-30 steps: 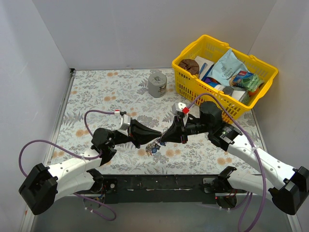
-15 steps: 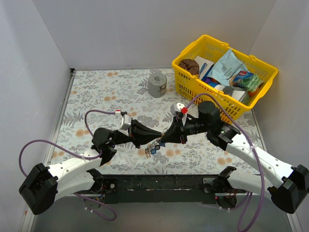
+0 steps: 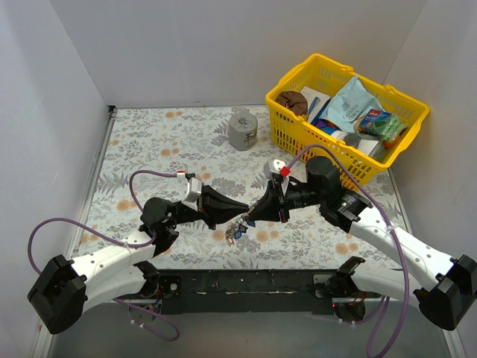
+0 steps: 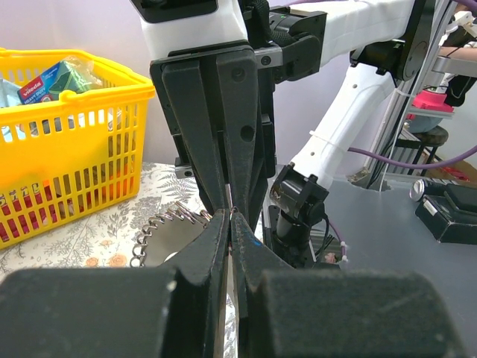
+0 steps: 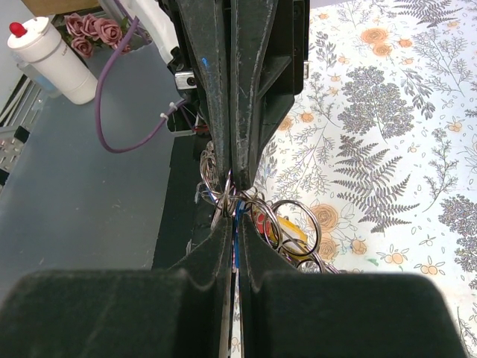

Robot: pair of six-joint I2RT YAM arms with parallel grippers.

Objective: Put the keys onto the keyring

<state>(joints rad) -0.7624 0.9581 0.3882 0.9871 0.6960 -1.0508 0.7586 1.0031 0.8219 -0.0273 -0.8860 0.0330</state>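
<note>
From my seat the rings [image 5: 294, 218] read as bright polished metal wire, and the key heads [image 5: 262, 222] as glossy coloured plastic. The left fingers [image 5: 211, 82] are matt black plastic, scuffed along the edges. Basket [image 3: 294, 142] is shiny yellow plastic, table cover [image 3: 149, 142] a matt floral print, can [image 3: 243, 131] dull grey.

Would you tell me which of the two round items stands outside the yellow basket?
The grey can, upright on the floral table left of the yellow basket; the brown round item sits inside the basket, in its left corner.
</note>
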